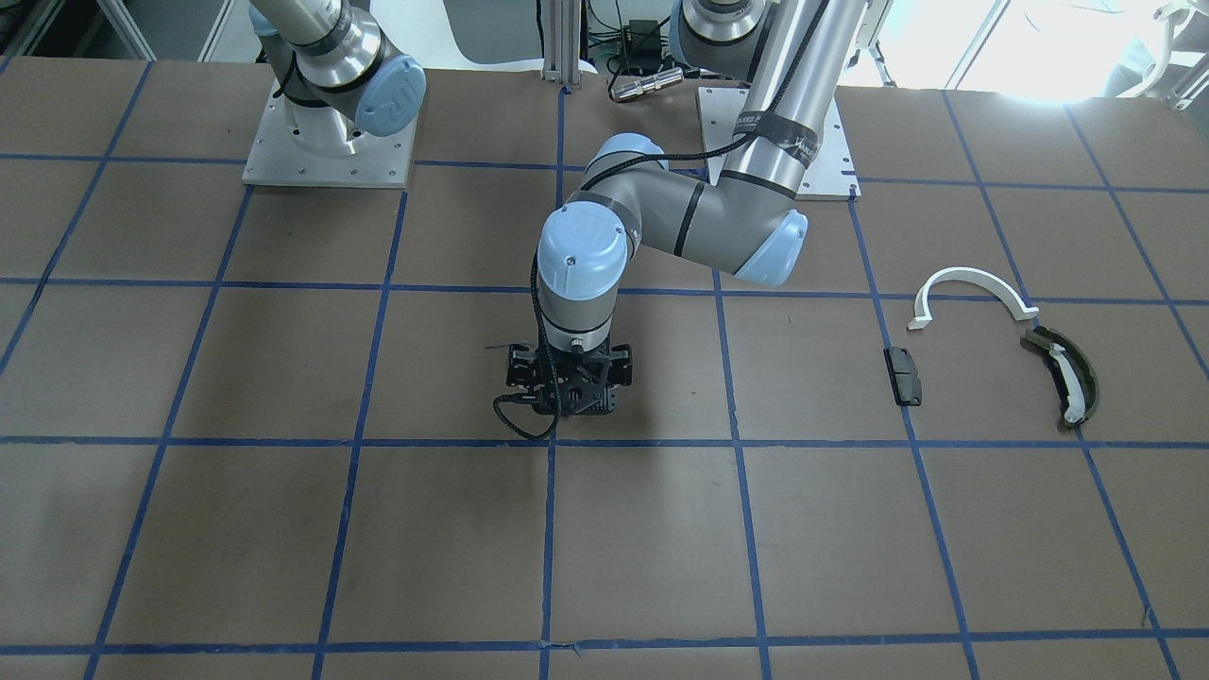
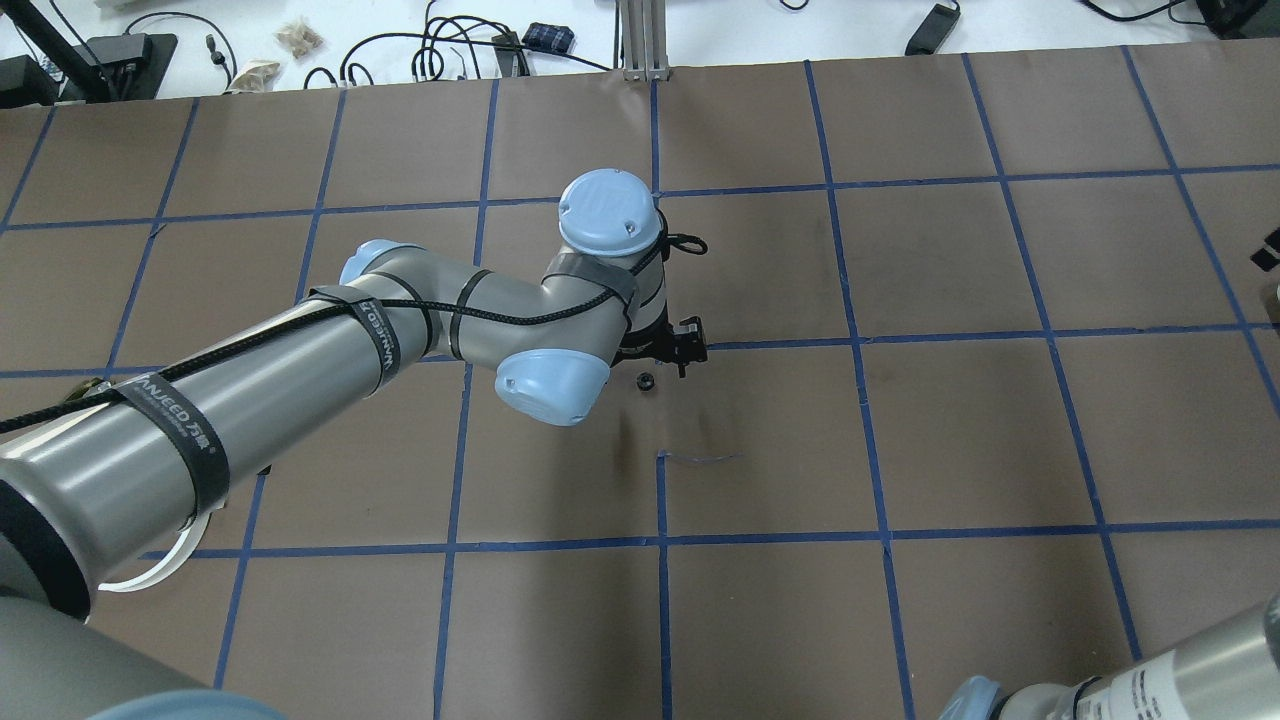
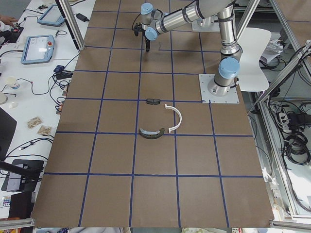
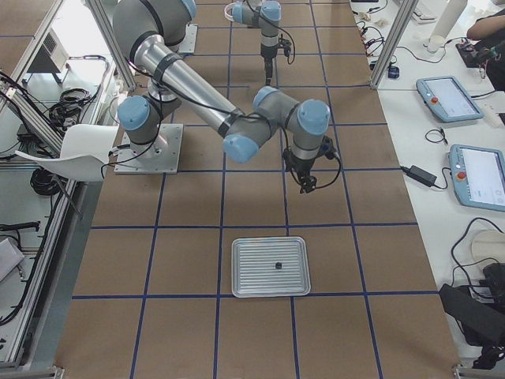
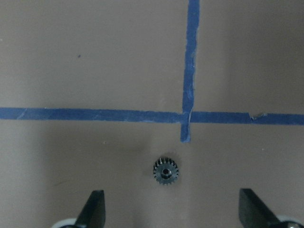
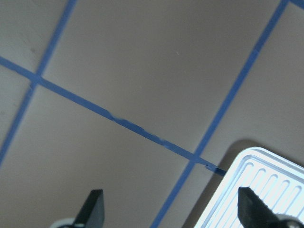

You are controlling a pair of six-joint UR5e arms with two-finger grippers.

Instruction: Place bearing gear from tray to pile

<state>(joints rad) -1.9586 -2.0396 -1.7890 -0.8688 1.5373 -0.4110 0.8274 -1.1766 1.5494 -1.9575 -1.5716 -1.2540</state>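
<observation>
Worktop (image 1: 283,529): brown, marked off in squares by blue tape lines.
Left end effector (image 5: 171,205): open, with the two fingers spread wide and nothing held between them; it is pointed straight down, low over the middle of the worktop.
Gear (image 5: 165,171): a small dark toothed wheel, laid flat on the bare worktop. It is seen in the gap between the left fingers, just ahead of them, and is touched by neither. It sits just below the short stub of tape at a crossing of two lines.
Pile: a white half-ring (image 1: 968,274), a black block (image 1: 903,375) and an olive curved piece with a white strip (image 1: 1077,373) are laid near one another on the left arm's side of the worktop, well apart from the gear.
Tray (image 4: 252,268): ribbed metal, set on the right arm's end of the worktop. One small dark part (image 4: 278,265) is seen in it, too small to be identified.
Right end effector (image 6: 171,209): open and holding nothing, held above the worktop near one corner of the tray.
</observation>
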